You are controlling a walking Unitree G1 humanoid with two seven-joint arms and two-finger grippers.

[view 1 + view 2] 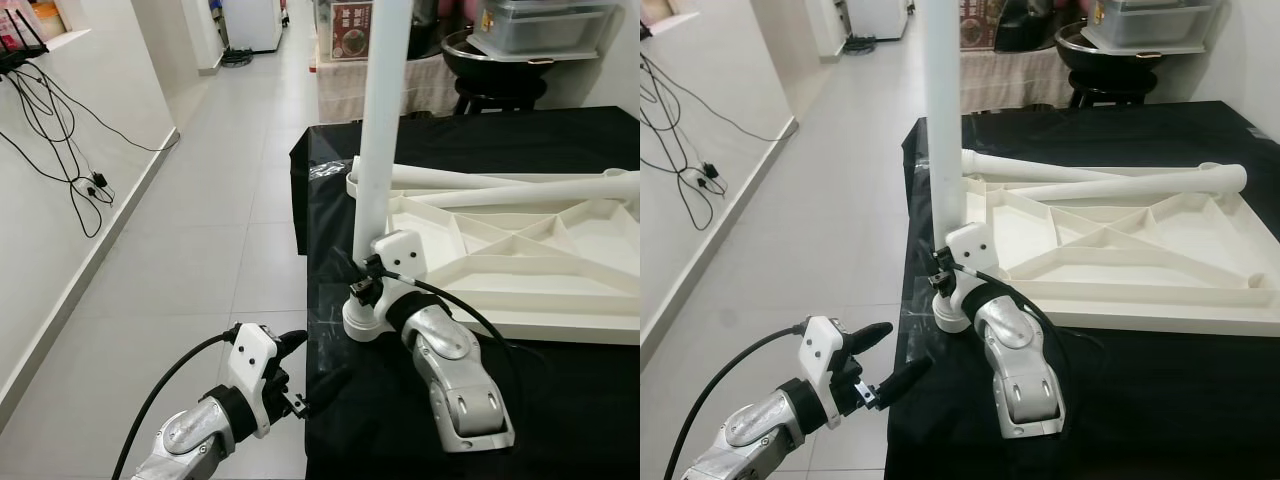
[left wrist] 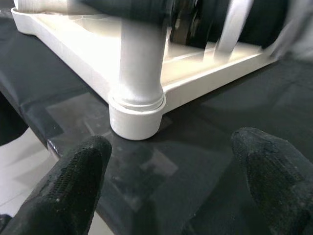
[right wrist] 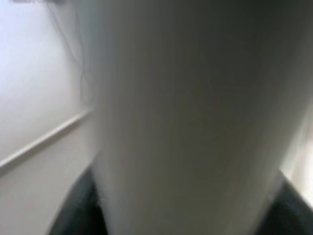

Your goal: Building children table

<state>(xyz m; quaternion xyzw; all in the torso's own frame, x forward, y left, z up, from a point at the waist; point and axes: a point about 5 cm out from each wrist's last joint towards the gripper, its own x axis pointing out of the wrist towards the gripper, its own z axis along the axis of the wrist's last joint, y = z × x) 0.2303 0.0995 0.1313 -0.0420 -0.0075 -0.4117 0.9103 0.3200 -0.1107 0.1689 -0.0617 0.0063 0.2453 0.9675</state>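
From the head views I see my right gripper (image 1: 362,272) clamped on the upright leg (image 1: 383,120) in the tabletop's (image 1: 520,270) nine-o'clock corner socket (image 2: 136,117), while the left wrist view shows my left gripper (image 1: 300,370) splayed empty below it, so a tilt could jam the leg.

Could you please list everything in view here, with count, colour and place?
Upright table leg: one, white, standing in the corner socket of the tabletop.
Tabletop: one, white, lying underside up on the black cloth.
Loose table legs: two, white, lying across the far side of the tabletop.
Black cloth: one, covering the work surface.
Stool: one, black, beyond the surface.
Plastic bin: one, clear grey, above the stool.
Cables: several, black, hanging down the left wall.
Right end effector: black fingers, at the foot of the upright table leg.
Left end effector: open, black fingers, off the cloth's near left edge.
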